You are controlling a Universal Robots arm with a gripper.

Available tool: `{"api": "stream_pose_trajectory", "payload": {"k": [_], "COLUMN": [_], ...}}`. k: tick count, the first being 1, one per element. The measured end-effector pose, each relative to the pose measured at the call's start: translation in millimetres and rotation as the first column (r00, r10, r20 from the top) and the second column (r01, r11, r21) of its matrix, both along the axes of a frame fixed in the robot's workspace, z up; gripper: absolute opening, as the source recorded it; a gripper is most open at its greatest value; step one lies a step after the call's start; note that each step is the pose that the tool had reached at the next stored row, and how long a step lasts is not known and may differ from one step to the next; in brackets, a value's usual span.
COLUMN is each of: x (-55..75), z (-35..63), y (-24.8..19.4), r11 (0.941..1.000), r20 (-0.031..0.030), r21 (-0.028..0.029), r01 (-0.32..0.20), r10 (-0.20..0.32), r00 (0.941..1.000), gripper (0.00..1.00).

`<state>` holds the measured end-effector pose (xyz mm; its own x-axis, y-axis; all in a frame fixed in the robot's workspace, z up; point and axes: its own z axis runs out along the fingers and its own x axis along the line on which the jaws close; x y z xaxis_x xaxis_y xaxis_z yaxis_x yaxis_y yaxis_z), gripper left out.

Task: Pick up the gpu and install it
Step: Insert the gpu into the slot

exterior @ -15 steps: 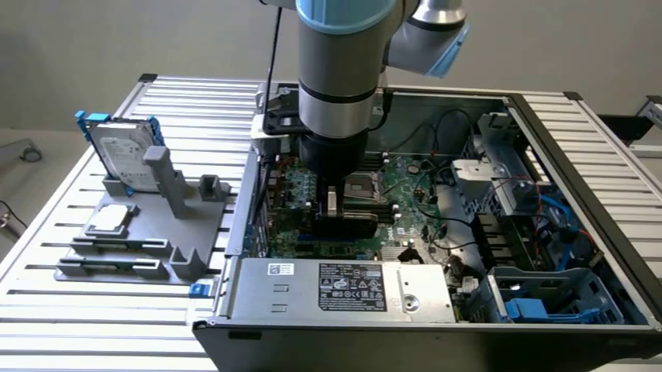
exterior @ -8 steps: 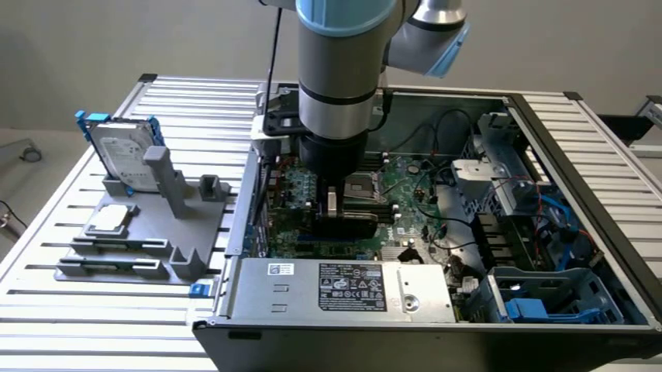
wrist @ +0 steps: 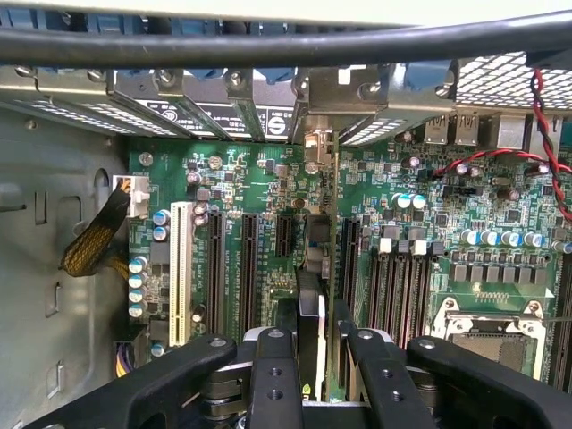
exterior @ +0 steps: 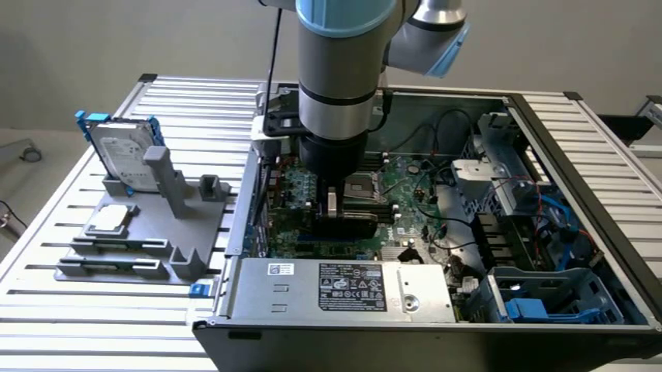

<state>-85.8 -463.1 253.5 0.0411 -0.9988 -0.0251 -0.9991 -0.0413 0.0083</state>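
On the exterior view's left, the slatted table carries a grey fixture with a hard drive standing upright in blue rails and a small square processor chip lying flat near it, both well apart from the work. Next comes the open computer case, with the boxy power supply along its near side. The arm reaches straight down into the case and covers much of the gripper. Its fingers are closed from both sides onto the gpu, which stands on edge over the motherboard, among the long expansion slots, with its metal bracket end near the rear wall openings. The card's lower edge is hidden behind the fingers, so whether it sits in a slot cannot be told. Just beside it lies the bare processor socket. Further to the exterior view's right, loose black cables, a metal drive cage and blue cables crowd the case. A thick black cable crosses the wrist view, cutting off the case wall behind.
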Motion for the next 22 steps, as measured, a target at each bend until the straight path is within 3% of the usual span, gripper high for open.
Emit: {"api": "stream_pose_trajectory", "payload": {"k": [22], "x": [0.0], "z": [-4.2], "y": [-3.1], "r11": [1.0], "r20": [-0.0001], "r21": [0.0], "r01": [0.0], "r10": [0.0], "r00": [1.0], "gripper": [0.27]}}
